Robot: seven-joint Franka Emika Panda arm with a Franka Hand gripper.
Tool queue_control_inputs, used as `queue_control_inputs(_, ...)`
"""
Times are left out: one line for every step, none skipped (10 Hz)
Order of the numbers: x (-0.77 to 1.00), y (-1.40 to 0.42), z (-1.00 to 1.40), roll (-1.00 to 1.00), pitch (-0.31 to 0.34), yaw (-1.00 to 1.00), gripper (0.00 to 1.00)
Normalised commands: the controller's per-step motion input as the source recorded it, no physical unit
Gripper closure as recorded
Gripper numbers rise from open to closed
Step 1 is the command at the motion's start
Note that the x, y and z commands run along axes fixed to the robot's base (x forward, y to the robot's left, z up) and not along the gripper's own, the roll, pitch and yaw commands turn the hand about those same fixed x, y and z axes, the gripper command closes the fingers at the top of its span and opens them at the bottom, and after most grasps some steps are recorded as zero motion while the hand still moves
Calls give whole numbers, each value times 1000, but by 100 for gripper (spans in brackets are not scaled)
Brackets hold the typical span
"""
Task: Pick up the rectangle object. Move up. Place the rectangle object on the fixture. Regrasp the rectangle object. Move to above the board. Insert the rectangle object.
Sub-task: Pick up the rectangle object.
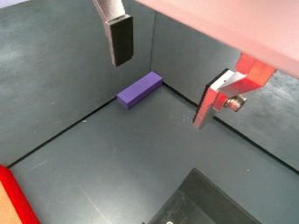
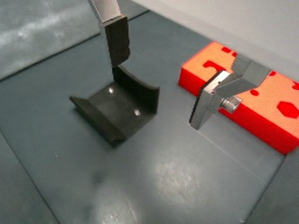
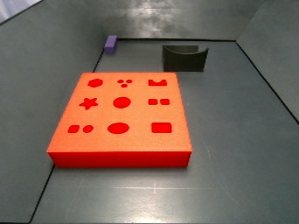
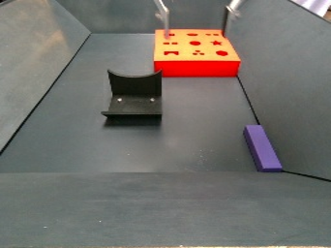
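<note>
Board (image 3: 121,118) lies flat by the side wall, red-orange, cut-outs up. Fixture (image 4: 134,97) stands apart from it, curved recess empty. Pincer (image 2: 163,83) hangs in the air, jaws wide apart, nothing between them. Rectangle object (image 4: 262,147), purple, lies flat on the bench near the wall, well apart from the fixture.

One rectangle object (image 4: 262,147), one fixture (image 4: 132,95), one board (image 3: 121,118), one pincer (image 1: 163,80)
</note>
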Motion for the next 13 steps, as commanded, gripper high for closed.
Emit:
queue_control_inputs(-960, 523, -609, -60, -269, 0, 0)
queue_control_inputs(-949, 540, -551, -53, -256, 0, 0)
queue_control_inputs(-931, 557, -531, -63, -234, -20, 0)
queue_control_inputs(-886, 554, -566, -91, -253, -23, 0)
queue_control_inputs(-749, 491, -529, -174, -323, 0, 0)
queue_control_inputs(-649, 403, -551, -181, -300, 0, 0)
queue_control_inputs(-223, 291, -649, -224, -163, -77, 0)
queue_control_inputs(-9, 191, -626, -236, -77, -169, 0)
queue_control_inputs(94, 46, -540, -173, 0, -146, 0)
queue_control_inputs(23, 149, -526, -239, 0, -160, 0)
queue_control_inputs(0, 251, -597, -259, -4, -131, 0)
queue_control_inputs(-29, 320, -606, -281, -46, -80, 0)
queue_control_inputs(0, 417, -629, -267, -79, -3, 0)
